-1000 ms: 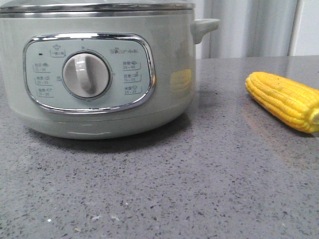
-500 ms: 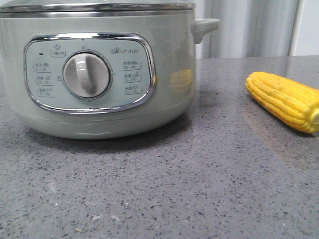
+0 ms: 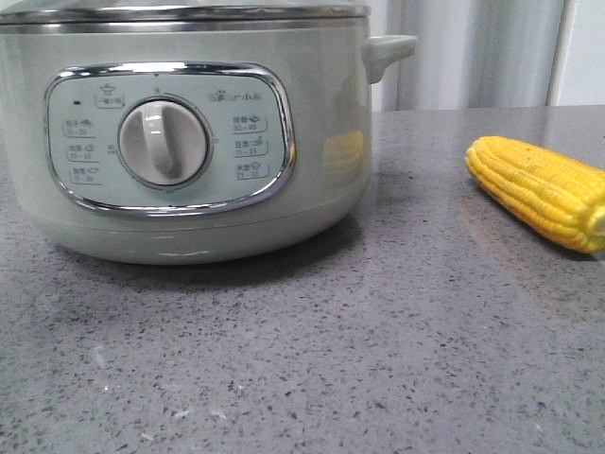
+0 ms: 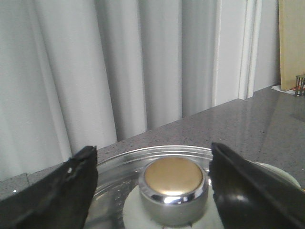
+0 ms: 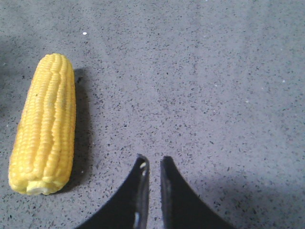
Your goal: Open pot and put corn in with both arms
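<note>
The pale green pot [image 3: 312, 142] stands at the left of the grey table with its lid on. In the left wrist view my left gripper [image 4: 152, 149] is open, one finger on each side of the lid's gold-topped chrome knob [image 4: 174, 183], with gaps to both fingers. The glass lid [image 4: 119, 164] lies under it. The yellow corn [image 3: 544, 189] lies on the table to the right of the pot. In the right wrist view the corn [image 5: 45, 124] lies beside my right gripper [image 5: 153, 160], which is nearly shut, empty and above bare table. Neither gripper shows in the front view.
The speckled grey countertop [image 3: 378, 340] runs under everything. White curtains [image 4: 119, 62] hang behind the table. A wooden board [image 4: 291, 43] and a small metal object [image 4: 300, 85] stand at the far edge in the left wrist view.
</note>
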`<state>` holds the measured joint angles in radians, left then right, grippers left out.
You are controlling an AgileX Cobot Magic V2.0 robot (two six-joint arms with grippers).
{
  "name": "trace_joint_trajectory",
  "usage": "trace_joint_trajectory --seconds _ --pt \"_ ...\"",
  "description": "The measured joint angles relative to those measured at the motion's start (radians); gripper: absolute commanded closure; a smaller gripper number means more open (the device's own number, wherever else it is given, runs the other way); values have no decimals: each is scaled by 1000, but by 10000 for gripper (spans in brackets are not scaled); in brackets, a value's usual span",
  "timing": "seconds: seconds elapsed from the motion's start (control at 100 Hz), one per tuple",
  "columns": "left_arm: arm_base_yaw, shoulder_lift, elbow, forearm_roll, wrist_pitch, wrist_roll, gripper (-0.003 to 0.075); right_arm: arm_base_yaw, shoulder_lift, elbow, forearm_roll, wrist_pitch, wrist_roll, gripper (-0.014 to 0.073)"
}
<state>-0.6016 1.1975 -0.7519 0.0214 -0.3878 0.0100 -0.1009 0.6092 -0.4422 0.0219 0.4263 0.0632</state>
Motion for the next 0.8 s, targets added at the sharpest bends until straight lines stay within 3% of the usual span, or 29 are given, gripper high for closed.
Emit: trace_joint_trajectory --seconds 0.58,0.8 --pt "-15 189 -105 -11 -13 0 276 0 0 0 10 0 0 610" --pt "-15 190 -106 -12 -15 0 382 0 0 0 12 0 0 610"
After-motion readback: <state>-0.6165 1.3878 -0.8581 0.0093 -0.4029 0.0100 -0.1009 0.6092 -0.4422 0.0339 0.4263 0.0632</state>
